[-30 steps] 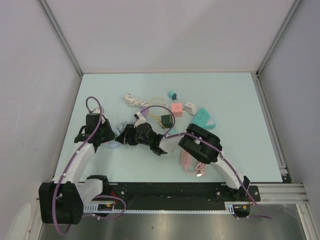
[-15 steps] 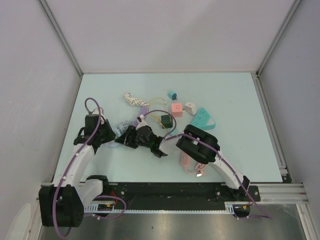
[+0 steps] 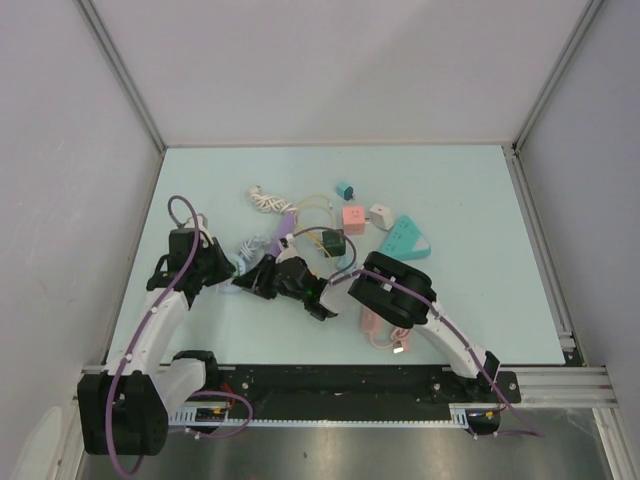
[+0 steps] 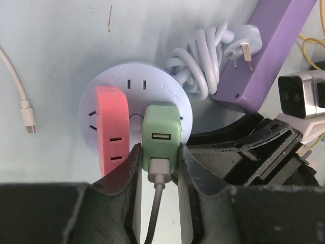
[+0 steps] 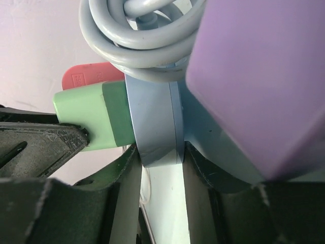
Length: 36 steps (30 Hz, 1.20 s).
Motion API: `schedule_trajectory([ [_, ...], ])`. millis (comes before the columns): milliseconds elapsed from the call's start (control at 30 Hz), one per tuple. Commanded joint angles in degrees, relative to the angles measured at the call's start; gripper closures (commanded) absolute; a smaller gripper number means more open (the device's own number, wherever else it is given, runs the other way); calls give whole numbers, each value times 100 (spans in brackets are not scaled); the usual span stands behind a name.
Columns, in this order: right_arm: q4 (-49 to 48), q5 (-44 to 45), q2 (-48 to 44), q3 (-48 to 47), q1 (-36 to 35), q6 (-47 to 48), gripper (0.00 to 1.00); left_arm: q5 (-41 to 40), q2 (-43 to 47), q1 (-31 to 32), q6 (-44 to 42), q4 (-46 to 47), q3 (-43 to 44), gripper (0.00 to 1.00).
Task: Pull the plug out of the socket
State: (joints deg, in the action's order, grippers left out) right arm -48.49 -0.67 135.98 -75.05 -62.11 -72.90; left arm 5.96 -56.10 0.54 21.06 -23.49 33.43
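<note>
**From above:** on the pale, matte surface point(image 3: 470, 300), the left claw point(image 3: 226, 268) and the right claw point(image 3: 262, 280) meet over a round socket point(image 3: 243, 268), close to a purple power strip point(image 3: 283, 228). The claws sit much where they were a second earlier. The right arm's black elbow has edged slightly left.

**Left wrist:** the left claw point(image 4: 159, 152) is clamped on a glossy, rounded green plug point(image 4: 161, 133), one black finger pressed to each side. The plug is seated in the smooth white disc of the socket point(image 4: 136, 76). A grey cord leaves the plug's lower end. A curved pink plug point(image 4: 110, 129) stands just beside it in the same disc. A knotted white cable point(image 4: 200, 63) lies against the socket's rim and the power strip point(image 4: 277, 48).

**Right wrist:** the right claw point(image 5: 158, 160) is closed on the socket's thin rim point(image 5: 152, 127), seen edge-on. The green plug point(image 5: 96, 119) juts out to the left, and the pink plug point(image 5: 89, 76) shows behind it.
</note>
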Motion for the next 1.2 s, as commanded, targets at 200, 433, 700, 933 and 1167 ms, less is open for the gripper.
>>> schedule_trajectory([
  [200, -1032, 216, 455, 236, 137, -347, 100, 363, -33, -18, 100, 11, 234, 100],
  [433, -170, 436, 394, 262, 67, -137, 100, 90, -77, -27, 30, -33, 454, 99],
  [700, 595, 647, 341, 262, 32, 109, 100, -112, -51, -18, -190, -86, 673, 99],
  [933, 1025, 857, 332, 262, -29, 277, 100, -183, -33, -27, -295, -139, 832, 99],
  [1167, 1316, 1016, 332, 254, -12, 338, 100, -420, -16, -10, -515, -288, 1069, 99],
])
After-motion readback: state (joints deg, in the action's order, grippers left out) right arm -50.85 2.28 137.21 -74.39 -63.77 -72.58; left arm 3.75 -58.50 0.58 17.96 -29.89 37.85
